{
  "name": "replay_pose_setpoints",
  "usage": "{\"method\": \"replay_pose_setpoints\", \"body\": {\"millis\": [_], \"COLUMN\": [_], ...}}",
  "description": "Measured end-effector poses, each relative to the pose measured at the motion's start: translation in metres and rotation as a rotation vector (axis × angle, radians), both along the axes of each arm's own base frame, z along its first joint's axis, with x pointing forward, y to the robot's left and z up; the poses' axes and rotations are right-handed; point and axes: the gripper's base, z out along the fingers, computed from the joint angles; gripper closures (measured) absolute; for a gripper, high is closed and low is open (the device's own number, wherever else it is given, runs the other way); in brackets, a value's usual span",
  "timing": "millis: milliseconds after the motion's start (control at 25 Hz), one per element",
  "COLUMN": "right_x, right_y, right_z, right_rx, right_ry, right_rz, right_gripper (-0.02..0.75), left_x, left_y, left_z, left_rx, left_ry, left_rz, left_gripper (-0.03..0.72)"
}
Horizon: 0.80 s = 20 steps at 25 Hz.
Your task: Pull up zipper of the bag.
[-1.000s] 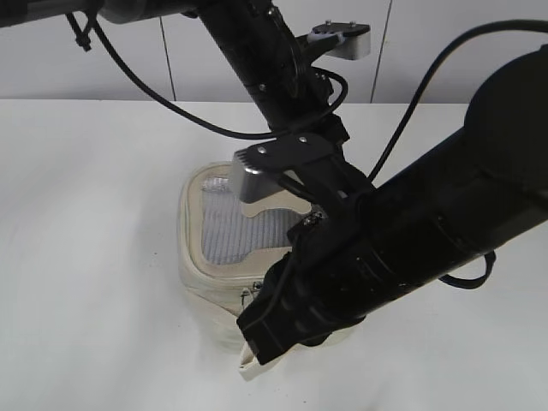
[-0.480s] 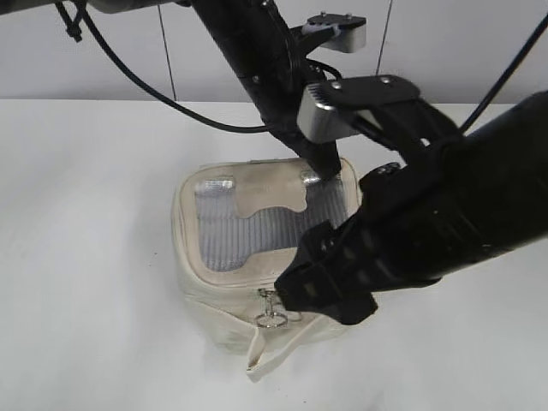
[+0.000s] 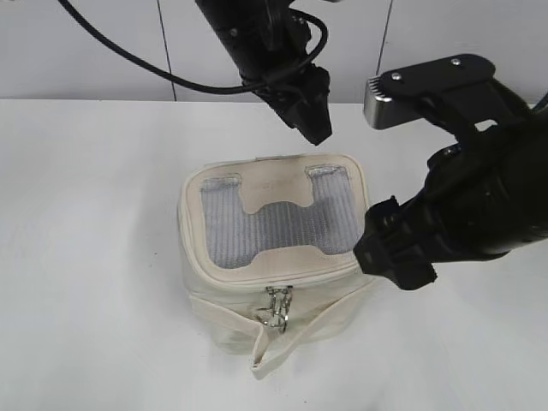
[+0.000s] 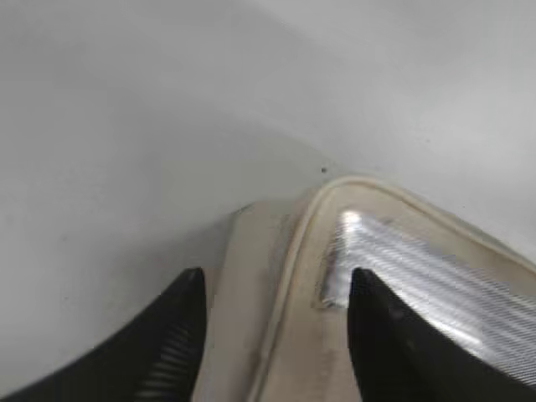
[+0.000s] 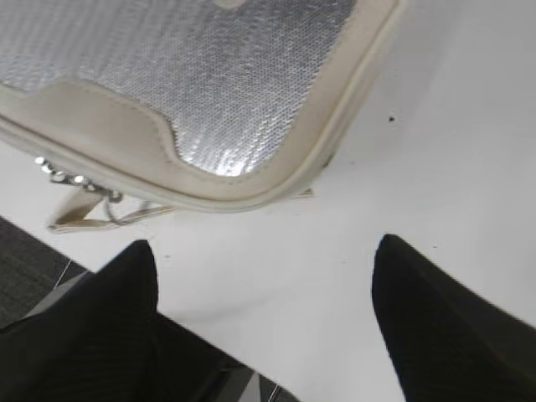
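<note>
The cream bag (image 3: 224, 295) stands mid-table, its lid (image 3: 274, 221) showing grey mesh and a cream patch. The zipper (image 3: 295, 275) runs round the lid rim, and its two silver pulls (image 3: 276, 306) hang together at the front, one with a ring. A loose strap (image 3: 276, 345) droops below them. My left gripper (image 3: 314, 131) hovers open above the bag's back right corner (image 4: 335, 188), holding nothing. My right gripper (image 3: 399, 264) is open beside the bag's right side, over bare table. In the right wrist view the right gripper (image 5: 264, 255) is empty, with the bag's lid (image 5: 201, 75) and the pulls (image 5: 59, 174) at upper left.
The white table (image 3: 86, 214) lies all round the bag. A pale wall (image 3: 103, 51) rises behind it. Black cables (image 3: 128, 64) hang from the left arm above the table's back edge.
Both grippers have opened and drawn back from the bag. The left lifted off the lid's back; the right let go near the pulls and moved right. The pulls now hang at the front.
</note>
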Motion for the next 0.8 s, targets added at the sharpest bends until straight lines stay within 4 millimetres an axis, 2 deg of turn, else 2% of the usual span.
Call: {"method": "replay_pose_setpoints", "body": {"millis": [200, 440, 680, 800], "right_x": [0.012, 0.039, 0.057, 0.060], "right_y": [-0.016, -0.062, -0.108, -0.121], "right_z": [-0.001, -0.002, -0.003, -0.004], "right_rx": [-0.072, -0.142, -0.161, -0.148], "right_ry": [-0.030, -0.003, 0.031, 0.052], "right_rz": [-0.095, -0.278, -0.454, -0.512], "right_gripper": [0.120, 0.156, 0.162, 0.162], "left_x": [0.006, 0.007, 0.007, -0.003], "left_y": [0.018, 0.042, 0.090, 0.121], "left_z": [0.009, 0.040, 0.088, 0.106], "left_rx": [0.141, 0.171, 0.095, 0.080], "left_ry": [-0.089, -0.170, -0.220, -0.240], "left_rz": [0.141, 0.325, 0.543, 0.621], "left_gripper": [0.255, 0.253, 0.253, 0.253]}}
